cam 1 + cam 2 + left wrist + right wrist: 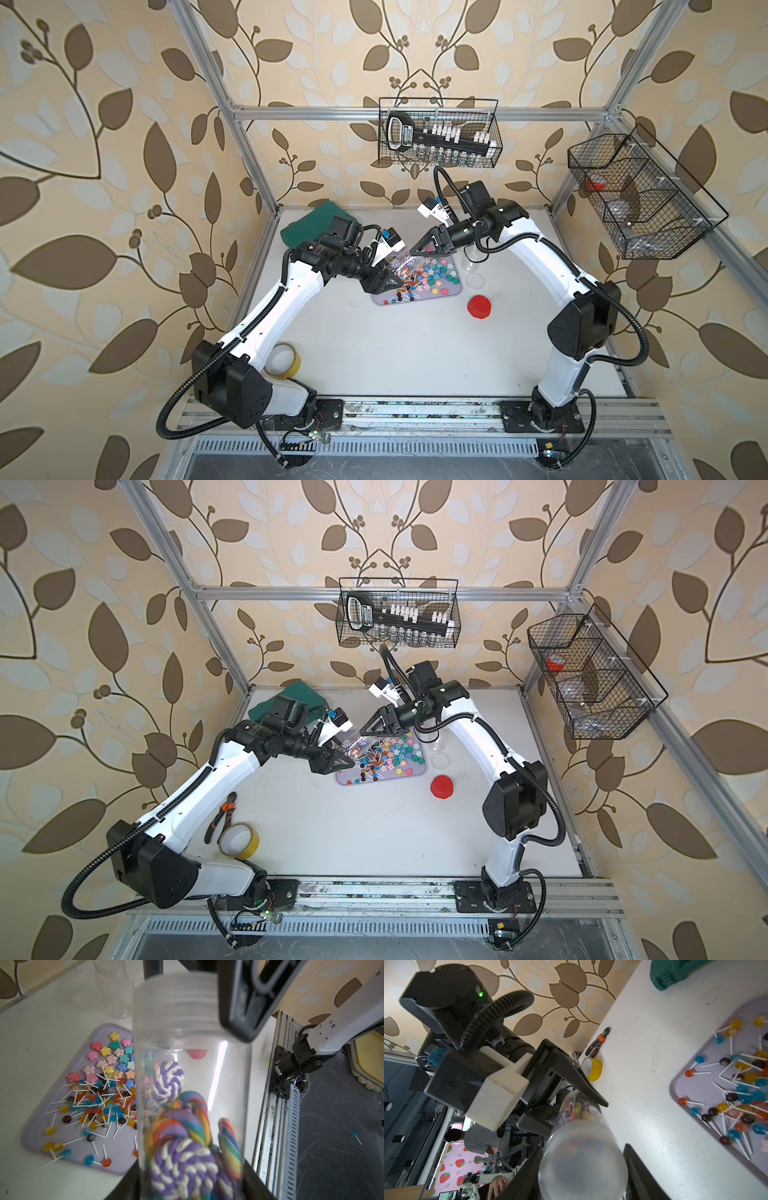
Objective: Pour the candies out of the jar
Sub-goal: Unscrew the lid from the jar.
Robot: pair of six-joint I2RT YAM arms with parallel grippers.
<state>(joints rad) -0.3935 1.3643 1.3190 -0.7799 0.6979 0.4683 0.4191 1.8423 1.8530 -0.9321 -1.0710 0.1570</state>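
Judged as the lid-off step for one more jar; no pouring possible yet.

Starting at the left: reaching in from the near-left base, elbow bent, forearm angled toward the middle of the white table. Clamped tight in the left gripper: the lower body of a clear plastic jar with a frosted screw lid, held off the table by the left end of the lilac plastic tray, lid end pointing across at the other arm. Inside the jar: striped swirl lollipops, purple-white and rainbow (bunched toward the held end).

Next across, set around the frosted lid: the right gripper, jaws closing on both sides of the cap, gripping it. Behind it, upper link upright from the near-right base, forearm stretched leftward.

Already lying on the tray: pastel flower-shaped sweets and little ball lollipops on white sticks. Just beyond the tray, empty clear containers; further right, a red round cap.

Next, probably: twist the lid against the left hold, lift clear, then tip the mouth over the tray.
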